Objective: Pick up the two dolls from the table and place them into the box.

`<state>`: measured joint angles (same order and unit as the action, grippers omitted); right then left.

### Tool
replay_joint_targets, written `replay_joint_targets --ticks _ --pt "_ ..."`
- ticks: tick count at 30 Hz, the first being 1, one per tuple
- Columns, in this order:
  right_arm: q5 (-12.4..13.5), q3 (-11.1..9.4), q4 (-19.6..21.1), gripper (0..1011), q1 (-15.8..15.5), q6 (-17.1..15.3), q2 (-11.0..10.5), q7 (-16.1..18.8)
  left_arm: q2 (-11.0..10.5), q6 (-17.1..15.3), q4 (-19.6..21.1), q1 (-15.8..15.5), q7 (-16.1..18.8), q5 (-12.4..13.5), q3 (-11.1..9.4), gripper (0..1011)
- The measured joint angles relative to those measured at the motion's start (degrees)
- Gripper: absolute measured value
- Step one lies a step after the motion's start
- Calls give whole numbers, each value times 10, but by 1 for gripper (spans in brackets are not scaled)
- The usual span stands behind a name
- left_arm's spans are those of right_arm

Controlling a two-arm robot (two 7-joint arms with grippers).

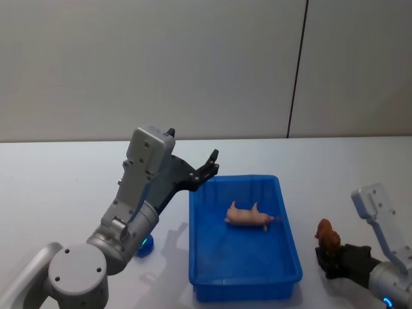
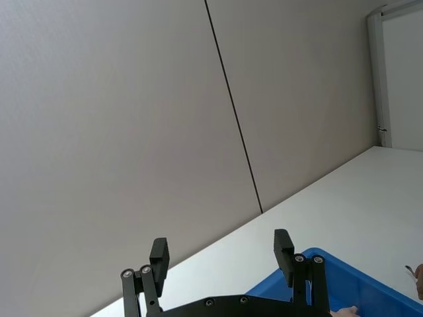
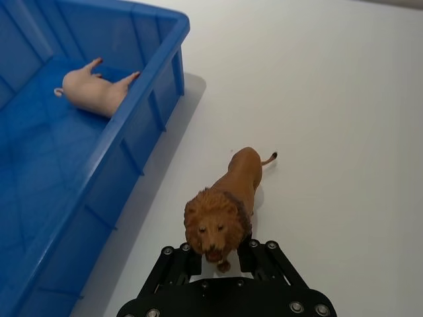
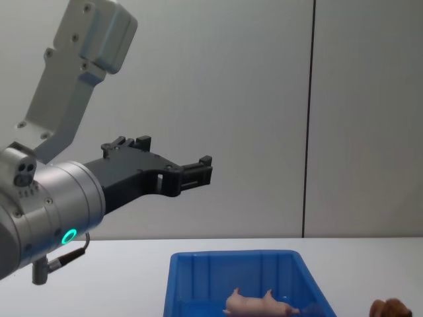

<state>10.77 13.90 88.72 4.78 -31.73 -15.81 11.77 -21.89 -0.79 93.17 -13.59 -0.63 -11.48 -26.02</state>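
The pale pink doll (image 1: 248, 216) lies on its side inside the blue box (image 1: 244, 291), seen also in the right wrist view (image 3: 91, 91) and the chest view (image 4: 258, 304). The reddish-brown doll (image 1: 327, 236), a lion (image 3: 225, 206), stands on the white table (image 1: 64, 180) just right of the box (image 3: 132, 112). My right gripper (image 3: 220, 257) is low at the table, and its fingers press against the lion's front legs. My left gripper (image 1: 209, 167) hangs open and holds nothing, above the box's far left corner (image 2: 221, 254) (image 4: 198, 170).
A grey wall with a dark vertical seam (image 1: 296, 71) stands behind the table. Bare tabletop stretches to the left of the box and to the right beyond the lion (image 3: 344, 99).
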Motion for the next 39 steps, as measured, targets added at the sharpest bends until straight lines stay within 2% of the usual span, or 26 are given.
replay_joint_targets --ticks 10,21,29,39 --pt "-8 -4 18 273 -3 35 -4 -11 0 0 0 0 0 0 0 1004" --pt "-34 -6 50 273 5 82 -6 -6 0 0 0 0 0 0 0 1004" --pt "-53 -1 67 274 20 111 -5 30 0 0 0 0 0 0 0 1004" --pt "-59 7 72 273 42 110 3 92 0 0 0 0 0 0 0 1004"
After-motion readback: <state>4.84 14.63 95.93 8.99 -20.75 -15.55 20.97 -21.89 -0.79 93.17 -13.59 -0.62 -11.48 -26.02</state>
